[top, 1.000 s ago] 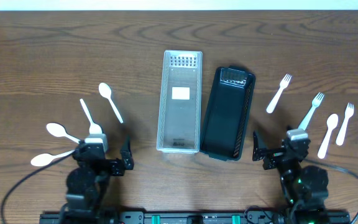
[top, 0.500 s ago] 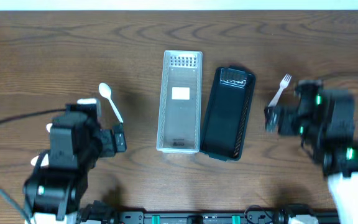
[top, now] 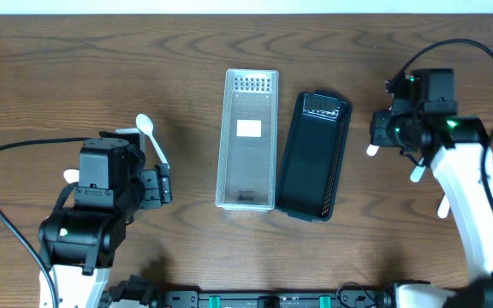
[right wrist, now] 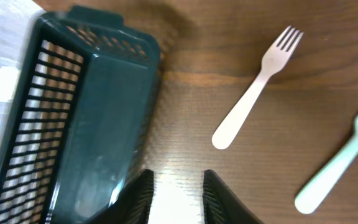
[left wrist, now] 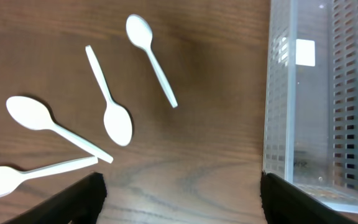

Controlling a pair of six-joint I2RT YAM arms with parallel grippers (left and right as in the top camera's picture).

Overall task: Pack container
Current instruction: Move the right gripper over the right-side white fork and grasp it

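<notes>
Two containers lie side by side mid-table, a clear container (top: pixel 248 141) and a black slatted one (top: pixel 313 156). My left gripper (top: pixel 157 186) hovers left of the clear container (left wrist: pixel 316 99), open and empty (left wrist: pixel 182 199). Beyond it lie several white spoons: one (left wrist: pixel 149 53) farthest, one (left wrist: pixel 110 99) nearer, two (left wrist: pixel 48 124) at the left. My right gripper (top: pixel 375 135) hangs between the black container (right wrist: pixel 73 124) and a white fork (right wrist: pixel 257 87). Its jaws (right wrist: pixel 178 199) stand a narrow gap apart over bare wood, nothing between them.
A pale green fork (right wrist: pixel 340 158) lies right of the white fork. Another utensil (top: pixel 443 205) shows beside the right arm in the overhead view. The left arm's body (top: pixel 101 197) covers part of the spoons from above.
Both arms have left the table's front edge. The left went toward the spoons, the right forward toward the fork by the black container. The right jaws have narrowed a lot, the left slightly.
</notes>
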